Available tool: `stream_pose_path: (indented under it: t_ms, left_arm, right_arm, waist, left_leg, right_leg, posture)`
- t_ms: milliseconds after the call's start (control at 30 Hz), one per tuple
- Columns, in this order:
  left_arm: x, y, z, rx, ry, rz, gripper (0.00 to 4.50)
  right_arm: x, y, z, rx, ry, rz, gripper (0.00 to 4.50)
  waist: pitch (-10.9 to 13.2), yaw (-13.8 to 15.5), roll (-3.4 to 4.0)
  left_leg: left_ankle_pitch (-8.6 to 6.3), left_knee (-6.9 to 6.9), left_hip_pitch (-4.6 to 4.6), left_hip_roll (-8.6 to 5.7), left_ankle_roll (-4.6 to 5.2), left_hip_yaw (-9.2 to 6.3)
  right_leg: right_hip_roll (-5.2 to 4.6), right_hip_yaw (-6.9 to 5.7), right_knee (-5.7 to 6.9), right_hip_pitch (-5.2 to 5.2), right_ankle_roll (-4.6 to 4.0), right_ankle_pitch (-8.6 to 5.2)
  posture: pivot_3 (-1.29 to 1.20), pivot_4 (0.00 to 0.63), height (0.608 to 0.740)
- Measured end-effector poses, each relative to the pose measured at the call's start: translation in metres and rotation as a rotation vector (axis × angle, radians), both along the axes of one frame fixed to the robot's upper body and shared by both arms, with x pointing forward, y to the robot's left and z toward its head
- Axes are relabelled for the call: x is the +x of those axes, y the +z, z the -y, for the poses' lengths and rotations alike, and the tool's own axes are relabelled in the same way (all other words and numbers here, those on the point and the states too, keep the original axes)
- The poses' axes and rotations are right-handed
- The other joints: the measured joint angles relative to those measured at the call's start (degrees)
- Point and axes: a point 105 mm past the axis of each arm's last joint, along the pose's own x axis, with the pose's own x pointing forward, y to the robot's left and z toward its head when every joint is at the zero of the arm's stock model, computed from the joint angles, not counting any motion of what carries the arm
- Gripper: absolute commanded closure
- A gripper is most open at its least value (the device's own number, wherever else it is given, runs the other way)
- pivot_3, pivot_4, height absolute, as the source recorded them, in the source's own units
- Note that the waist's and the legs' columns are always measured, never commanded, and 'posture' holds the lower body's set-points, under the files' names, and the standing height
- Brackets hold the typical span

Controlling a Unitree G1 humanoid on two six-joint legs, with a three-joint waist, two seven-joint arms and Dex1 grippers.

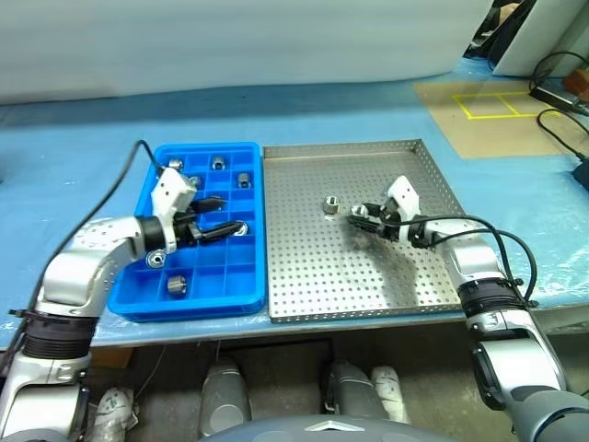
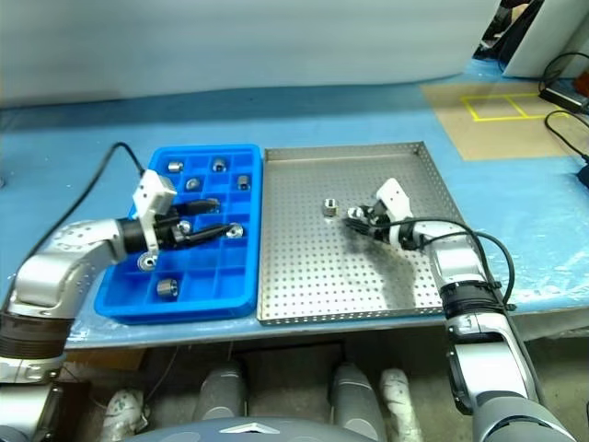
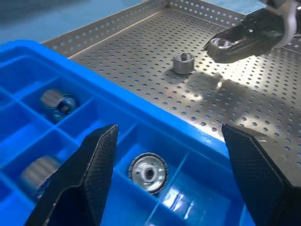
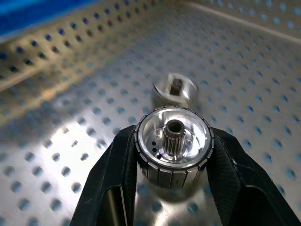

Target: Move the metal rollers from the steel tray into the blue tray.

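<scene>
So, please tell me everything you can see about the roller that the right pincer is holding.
The held roller is a short, shiny silver cylinder that looks like metal. Its side is ribbed, its end face has a raised rim, and a small toothed hub with a dark hole sits in the centre. The right pincer is shut on it, one black finger pressing each side. It hangs just above the steel tray, with a second roller lying loose on the perforated floor close beyond it.
</scene>
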Motion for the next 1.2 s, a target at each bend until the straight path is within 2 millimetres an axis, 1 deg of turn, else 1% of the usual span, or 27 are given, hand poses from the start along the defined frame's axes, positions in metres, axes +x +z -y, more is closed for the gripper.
stream_pose_path:
  t_ms: [67,100,167,200,267,300,367,400,467,533,600,700,767,867,933,1000,1100,1200]
  left_arm:
    - [-0.001,0.001,-0.009,0.002,0.028,0.003,0.75]
    - [-0.002,0.000,-0.013,0.001,0.041,-0.002,0.75]
    - [-0.005,-0.003,-0.022,0.004,0.069,-0.021,0.75]
    - [-0.007,-0.003,-0.027,0.001,0.084,-0.027,0.75]
    - [-0.012,-0.005,-0.036,0.012,0.109,-0.035,0.75]
    - [-0.014,-0.008,-0.041,0.018,0.125,-0.044,0.75]
    - [-0.020,-0.012,-0.046,0.030,0.141,-0.060,0.75]
    - [-0.022,-0.013,-0.047,0.030,0.144,-0.062,0.75]
    - [-0.028,-0.013,-0.048,0.028,0.156,-0.066,0.75]
    - [-0.033,-0.015,-0.044,0.033,0.154,-0.067,0.75]
    - [-0.038,-0.017,-0.043,0.030,0.157,-0.075,0.75]
    - [-0.042,-0.020,-0.042,0.022,0.178,-0.083,0.75]
    - [-0.044,-0.021,-0.041,0.021,0.187,-0.085,0.75]
    - [-0.045,-0.019,-0.039,0.014,0.191,-0.083,0.75]
    - [-0.046,-0.018,-0.038,0.013,0.189,-0.077,0.75]
    - [-0.046,-0.017,-0.038,0.013,0.192,-0.078,0.75]
    - [-0.045,-0.017,-0.039,0.016,0.194,-0.077,0.75]
    - [-0.043,-0.014,-0.039,0.015,0.194,-0.069,0.75]
  right_arm:
    - [-0.002,0.025,-0.030,0.036,0.103,0.063,2.50]
    - [-0.005,0.034,-0.045,0.045,0.155,0.085,2.50]
    - [-0.013,0.045,-0.081,0.086,0.265,0.091,2.50]
    - [-0.020,0.047,-0.101,0.119,0.327,0.071,2.50]
    - [-0.032,0.048,-0.133,0.174,0.421,0.009,2.50]
    - [-0.038,0.049,-0.145,0.200,0.459,-0.023,2.50]
    - [-0.047,0.049,-0.161,0.219,0.517,-0.077,2.50]
    - [-0.050,0.045,-0.165,0.210,0.535,-0.099,2.50]
    - [-0.054,0.032,-0.171,0.187,0.561,-0.160,2.50]
    - [-0.060,0.015,-0.172,0.158,0.580,-0.223,2.50]
    - [-0.062,0.006,-0.171,0.136,0.587,-0.257,2.50]
    - [-0.058,-0.002,-0.173,0.104,0.564,-0.232,2.50]
    - [-0.051,-0.010,-0.180,0.102,0.522,-0.214,2.50]
    - [-0.038,-0.007,-0.185,0.097,0.466,-0.172,2.50]
    - [-0.034,-0.004,-0.188,0.101,0.451,-0.144,2.50]
    - [-0.035,-0.004,-0.192,0.099,0.458,-0.128,2.50]
    - [-0.038,-0.003,-0.199,0.097,0.477,-0.116,2.50]
    - [-0.040,-0.001,-0.202,0.102,0.495,-0.119,2.50]
  waist:
    - [0.00,0.16,0.01]
    - [0.00,0.33,0.01]
    - [0.00,0.43,0.00]
    - [0.00,0.48,0.00]
    - [0.00,0.62,0.01]
    - [0.00,0.80,0.01]
    - [0.01,1.59,0.00]
    - [0.00,2.13,-0.02]
    - [0.00,2.80,-0.02]
    - [0.00,3.36,-0.02]
    - [0.02,3.57,0.01]
    - [0.01,3.61,0.00]
    - [0.01,3.59,0.00]
    - [0.01,3.28,-0.01]
    - [0.01,3.23,-0.01]
    - [-0.01,2.84,-0.03]
    - [-0.01,1.97,-0.04]
    - [-0.01,1.88,-0.04]
  left_leg:
    - [-0.01,-0.03,0.00,0.02,0.02,0.00]
    - [-0.05,-0.03,-0.02,0.02,0.08,0.00]
    - [-0.05,-0.04,-0.03,0.05,0.06,-0.01]
    - [-0.05,-0.08,-0.06,0.05,0.06,-0.02]
    - [-0.05,-0.12,-0.13,0.05,0.05,-0.04]
    - [-0.05,-0.14,-0.18,0.04,0.05,-0.06]
    - [-0.06,-0.14,-0.27,0.03,0.06,-0.10]
    - [-0.06,-0.14,-0.29,0.02,0.06,-0.12]
    - [-0.06,-0.14,-0.32,0.01,0.05,-0.17]
    - [-0.06,-0.14,-0.32,0.03,0.03,-0.21]
    - [-0.01,-0.16,-0.30,0.07,-0.04,-0.23]
    - [0.11,-0.31,-0.20,0.17,-0.24,-0.25]
    - [0.15,-0.43,-0.14,0.21,-0.32,-0.25]
    - [0.18,-0.62,0.02,0.21,-0.35,-0.25]
    - [0.20,-0.71,0.09,0.22,-0.39,-0.25]
    - [0.31,-0.72,0.09,0.30,-0.57,-0.26]
    - [0.32,-0.73,0.08,0.36,-0.58,-0.26]
    - [0.32,-0.73,0.07,0.62,-0.59,-0.26]
  right_leg:
    - [-0.01,-0.07,0.00,0.00,0.00,0.00]
    - [-0.01,-0.07,-0.02,0.00,-0.01,-0.01]
    - [-0.01,-0.11,-0.03,0.00,-0.01,-0.01]
    - [-0.01,-0.17,-0.03,-0.01,-0.01,-0.01]
    - [-0.02,-0.23,-0.05,-0.03,-0.01,-0.01]
    - [-0.02,-0.29,-0.08,-0.03,-0.02,-0.01]
    - [-0.06,-0.41,-0.12,-0.03,-0.02,-0.01]
    - [-0.08,-0.51,-0.13,-0.02,-0.02,-0.01]
    - [-0.13,-0.74,-0.12,0.02,-0.02,-0.01]
    - [-0.12,-0.77,-0.11,0.01,-0.02,-0.01]
    - [-0.12,-0.76,-0.09,0.00,-0.01,-0.01]
    - [-0.09,-0.77,-0.06,0.00,-0.01,-0.02]
    - [-0.06,-0.76,-0.05,-0.02,-0.02,-0.02]
    - [0.00,-0.71,-0.02,-0.02,-0.03,-0.02]
    - [0.02,-0.70,-0.02,-0.02,-0.06,-0.04]
    - [0.11,-0.70,-0.02,-0.02,-0.11,-0.06]
    - [0.20,-0.71,-0.06,-0.03,-0.15,-0.09]
    - [0.43,-0.73,-0.07,-0.04,-0.24,-0.14]
  posture:
    - [0.05,0.150,0.740]
    - [0.06,0.150,0.740]
    - [0.09,0.150,0.740]
    - [0.09,0.150,0.740]
    - [0.13,0.150,0.740]
    - [0.14,0.150,0.740]
    - [0.17,0.150,0.740]
    - [0.17,0.150,0.740]
    - [0.19,0.150,0.740]
    - [0.21,0.150,0.740]
    - [0.21,0.150,0.740]
    - [0.23,0.150,0.740]
    - [0.24,0.150,0.740]
    - [0.24,0.150,0.740]
    - [0.23,0.150,0.740]
    - [0.23,0.150,0.740]
    - [0.23,0.150,0.740]
    - [0.23,0.150,0.740]
